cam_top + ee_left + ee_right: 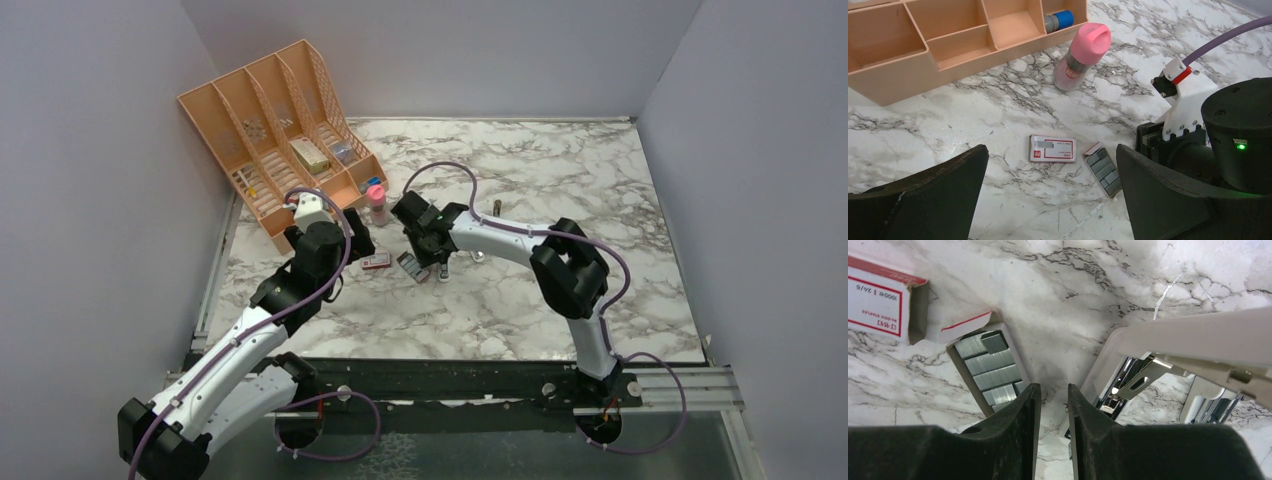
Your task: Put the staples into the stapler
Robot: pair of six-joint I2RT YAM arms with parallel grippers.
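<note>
Silvery staples point(990, 370) lie in their tray on the marble tabletop point(1088, 280), just left of the right gripper point(1054, 387), whose jaws stand barely parted and grasp nothing. That wrist view shows the opened stapler point(1173, 340), just to their right. The left wrist view shows the red-and-white sleeve point(1052, 148) between the left gripper's point(1050, 160) wide, empty jaws.

Setting: robot test cell of laboratory type. A marble-patterned bench point(560, 300) is enclosed on three sides by plain pale panels point(90, 150). A left arm point(250, 340) and a right arm point(500, 235), white and black, are mounted on a black metal rail point(470, 378) at the near edge; purple cables point(443, 165) are routed along them. A peach desk organiser point(225, 110) is set out as a prop.
</note>
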